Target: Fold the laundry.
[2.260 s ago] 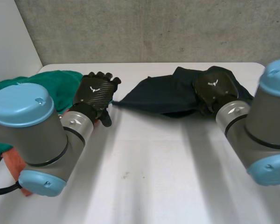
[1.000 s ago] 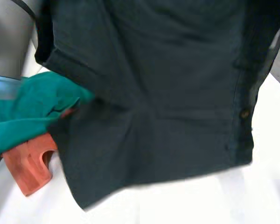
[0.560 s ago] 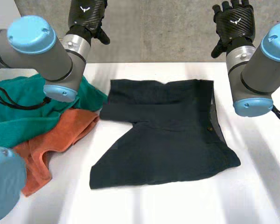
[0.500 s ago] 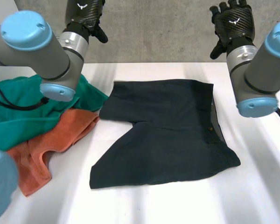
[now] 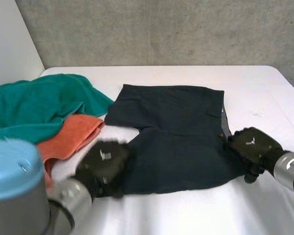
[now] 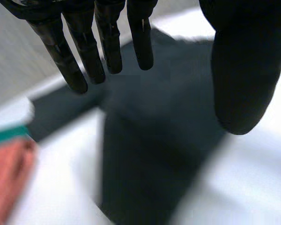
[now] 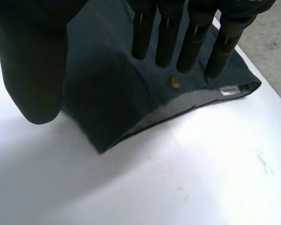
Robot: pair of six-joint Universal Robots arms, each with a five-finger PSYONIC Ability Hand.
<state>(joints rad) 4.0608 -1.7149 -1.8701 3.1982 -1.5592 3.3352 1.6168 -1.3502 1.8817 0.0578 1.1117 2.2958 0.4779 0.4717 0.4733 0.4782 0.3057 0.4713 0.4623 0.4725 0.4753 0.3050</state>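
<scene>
Two open, empty hands, left hand (image 5: 104, 164) and right hand (image 5: 252, 146), hover over dark shorts (image 5: 171, 127) whose legs point leftward.

Left hand (image 5: 104, 160) and right hand (image 5: 252, 145) low, fingers straight.

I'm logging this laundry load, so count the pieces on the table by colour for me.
dark blue shorts: 1
green cloth: 1
orange cloth: 1
Total: 3
</scene>
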